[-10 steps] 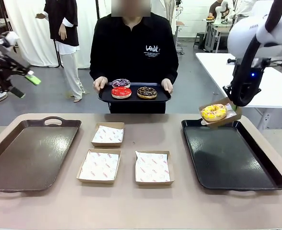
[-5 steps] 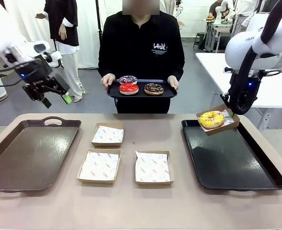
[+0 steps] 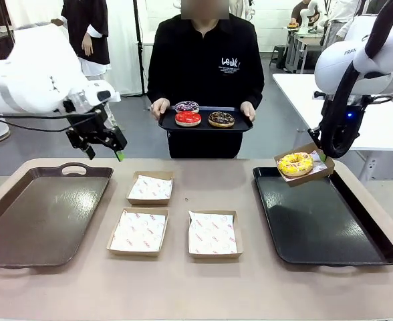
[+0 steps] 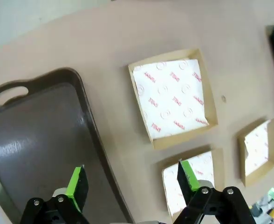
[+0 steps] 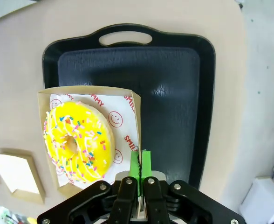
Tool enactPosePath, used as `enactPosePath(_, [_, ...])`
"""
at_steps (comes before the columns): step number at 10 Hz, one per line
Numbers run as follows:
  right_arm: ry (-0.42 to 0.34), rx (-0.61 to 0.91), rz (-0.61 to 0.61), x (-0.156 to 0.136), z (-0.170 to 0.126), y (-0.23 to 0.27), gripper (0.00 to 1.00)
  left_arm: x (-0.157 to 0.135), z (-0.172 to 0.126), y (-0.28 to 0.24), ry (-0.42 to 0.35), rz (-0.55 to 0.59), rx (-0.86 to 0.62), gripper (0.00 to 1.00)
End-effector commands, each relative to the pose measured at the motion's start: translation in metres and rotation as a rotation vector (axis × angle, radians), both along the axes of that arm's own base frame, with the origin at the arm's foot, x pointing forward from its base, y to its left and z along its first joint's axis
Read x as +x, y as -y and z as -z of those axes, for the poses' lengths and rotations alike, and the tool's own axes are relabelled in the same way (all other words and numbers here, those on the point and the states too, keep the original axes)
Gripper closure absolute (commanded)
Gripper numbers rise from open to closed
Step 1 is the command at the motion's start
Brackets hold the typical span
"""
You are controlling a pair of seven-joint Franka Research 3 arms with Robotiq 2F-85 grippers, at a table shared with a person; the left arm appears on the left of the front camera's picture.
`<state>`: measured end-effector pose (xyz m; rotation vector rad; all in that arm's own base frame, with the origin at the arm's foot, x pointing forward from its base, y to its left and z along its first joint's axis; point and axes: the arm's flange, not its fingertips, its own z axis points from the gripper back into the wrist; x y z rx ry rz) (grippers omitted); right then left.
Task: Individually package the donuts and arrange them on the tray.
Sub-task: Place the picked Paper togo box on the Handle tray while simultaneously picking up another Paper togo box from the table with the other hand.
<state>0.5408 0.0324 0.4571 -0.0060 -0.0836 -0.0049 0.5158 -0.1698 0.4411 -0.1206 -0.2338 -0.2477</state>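
Holding the paper box [image 5: 85,92] by its thin wall with my right tool [image 5: 140,164] clamped shut on it, I judge the soft, sticky-glazed yellow donut [image 5: 78,140] beside the tool light but liable to slide, above the black tray [image 5: 174,84], while my left tool [image 4: 132,179] hangs spread apart.

Yellow donut [image 5: 78,140] with multicoloured sprinkles, glossy red donut [image 3: 188,119], red-printed white paper [image 4: 172,97] in tan boxes [image 4: 183,138], black tray [image 5: 174,112]

Yellow donut [image 3: 296,162] in box [image 3: 319,160] held aloft, red donut [image 3: 188,118], purple donut [image 3: 186,106], chocolate donut [image 3: 221,119] on person's tray [image 3: 203,129]
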Motion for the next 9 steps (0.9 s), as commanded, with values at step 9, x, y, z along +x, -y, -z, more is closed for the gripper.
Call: enactPosePath(9, [-0.007,-0.002,0.016,-0.001,-0.002,0.001,0.99,0.009,0.028,0.023,0.016,-0.067,0.026,0.00])
